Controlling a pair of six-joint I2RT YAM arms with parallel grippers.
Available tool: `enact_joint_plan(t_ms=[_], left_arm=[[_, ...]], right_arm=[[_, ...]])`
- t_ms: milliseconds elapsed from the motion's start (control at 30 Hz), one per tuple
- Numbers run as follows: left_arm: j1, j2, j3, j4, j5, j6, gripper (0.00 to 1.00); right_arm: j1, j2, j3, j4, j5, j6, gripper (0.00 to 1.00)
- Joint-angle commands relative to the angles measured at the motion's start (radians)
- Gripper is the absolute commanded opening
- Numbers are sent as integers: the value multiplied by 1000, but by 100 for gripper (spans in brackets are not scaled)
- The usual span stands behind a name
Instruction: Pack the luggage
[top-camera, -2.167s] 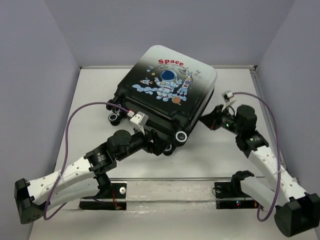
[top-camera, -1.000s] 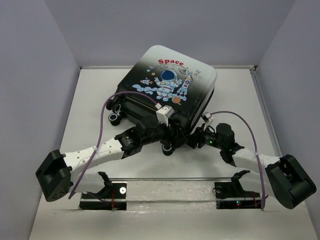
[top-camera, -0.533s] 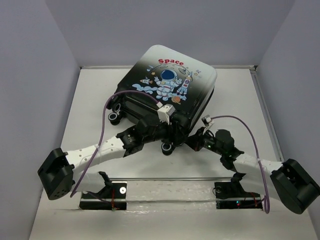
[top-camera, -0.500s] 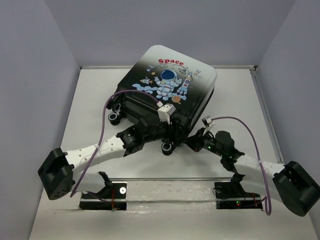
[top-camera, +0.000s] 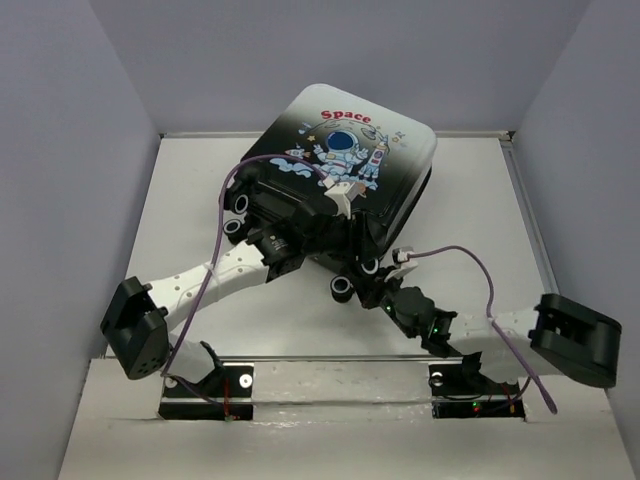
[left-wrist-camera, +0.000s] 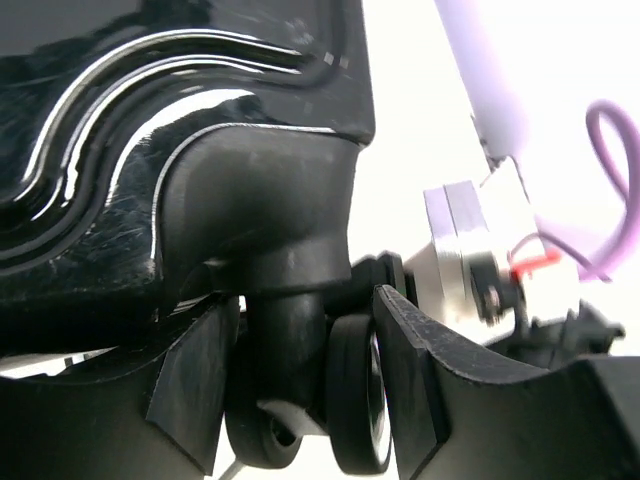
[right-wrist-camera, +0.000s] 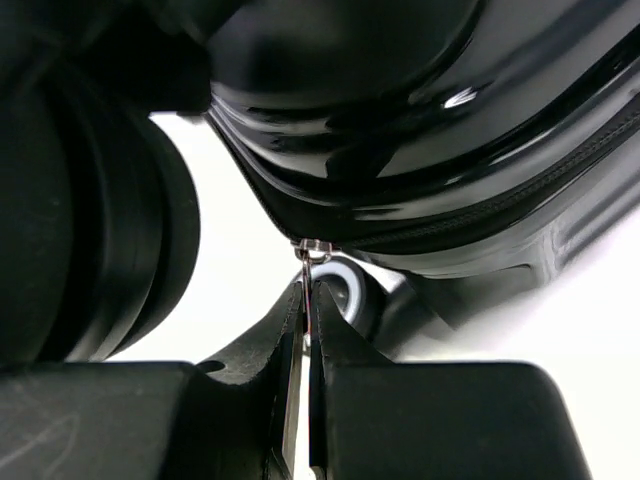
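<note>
Right gripper is pinched tight on the zipper pull at the near corner of the suitcase, probably to run the zip. Left gripper clamps a wheel caster there, I'd guess to steady it on the table.

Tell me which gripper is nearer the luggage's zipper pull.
Right. The right gripper has its jaws pinched on the zipper pull hanging from the luggage seam. The left gripper is off it, jaws either side of a wheel.
</note>
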Motion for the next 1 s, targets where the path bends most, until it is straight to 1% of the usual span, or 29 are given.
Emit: enact_joint_plan(t_ms=[0, 33, 67, 100, 133, 167, 200, 233, 267, 300, 333, 367, 400, 433, 467, 500, 533, 567, 600, 633, 667, 700, 733, 767, 800, 833, 867, 900, 967], left_arm=[[10, 65, 214, 417, 67, -48, 6], [13, 74, 234, 401, 85, -51, 6], [15, 86, 259, 391, 98, -51, 6], [15, 115, 317, 371, 110, -47, 6], [15, 131, 346, 349, 118, -45, 6], [15, 143, 369, 322, 138, -47, 6], [15, 157, 410, 306, 145, -42, 6], [16, 160, 431, 244, 132, -5, 6], [16, 154, 446, 205, 113, 22, 7], [18, 122, 449, 165, 86, 56, 20], [30, 99, 437, 94, 29, 90, 33], [41, 39, 385, 66, 2, 145, 60], [59, 1, 344, 29, -20, 162, 72], [87, -38, 299, 24, -29, 174, 82], [152, -123, 250, 6, -35, 190, 91], [189, -168, 159, -43, -63, 199, 94], [228, -212, 121, -77, -101, 214, 96], [302, -295, 62, -114, -136, 243, 97], [343, -338, 35, -189, -193, 260, 97], [381, -372, 17, -229, -194, 277, 97], [416, -403, -2, -266, -263, 292, 99], [450, -441, -25, -307, -284, 309, 99], [507, -451, -37, -373, -330, 347, 99], [559, -457, -63, -395, -350, 386, 99], [582, -454, -80, -407, -373, 386, 99], [598, -451, -95, -404, -431, 415, 99], [604, -434, -106, -398, -454, 417, 99], [605, -423, -111, -389, -473, 421, 99], [615, -397, -108, -361, -487, 434, 99]], right_arm=[[186, 234, 137, 359, -97, -28, 7], [210, 322, 187, 463, -85, -49, 7], [220, 370, 209, 464, -80, -54, 7], [220, 421, 227, 591, -74, -53, 7], [220, 471, 244, 650, -67, -45, 7], [220, 555, 269, 735, -63, -27, 7], [220, 584, 264, 781, -63, -8, 7], [220, 596, 243, 828, -53, 22, 7], [220, 584, 170, 862, -7, 32, 7], [220, 560, 130, 878, 19, 33, 7], [220, 526, 85, 863, 53, 41, 7], [220, 442, -3, 808, 99, 73, 7], [203, 393, -39, 771, 96, 82, 7], [203, 344, -67, 718, 93, 101, 7], [203, 240, -100, 597, 111, 111, 7], [203, 187, -108, 537, 105, 107, 7], [203, 135, -110, 468, 102, 104, 7], [203, 30, -105, 326, 101, 102, 7], [203, -22, -105, 264, 101, 93, 7], [203, -72, -107, 199, 105, 92, 7], [203, -124, -107, 139, 120, 95, 7], [194, -173, -101, -18, 130, 102, 7], [194, -265, -64, -206, 145, 111, 10], [194, -334, -41, -292, 150, 112, 33], [194, -335, -20, -362, 156, 109, 46], [194, -385, 16, -422, 165, 101, 54], [194, -405, 30, -494, 161, 86, 62], [194, -424, 42, -525, 157, 69, 71], [194, -467, 71, -590, 138, 55, 75]])
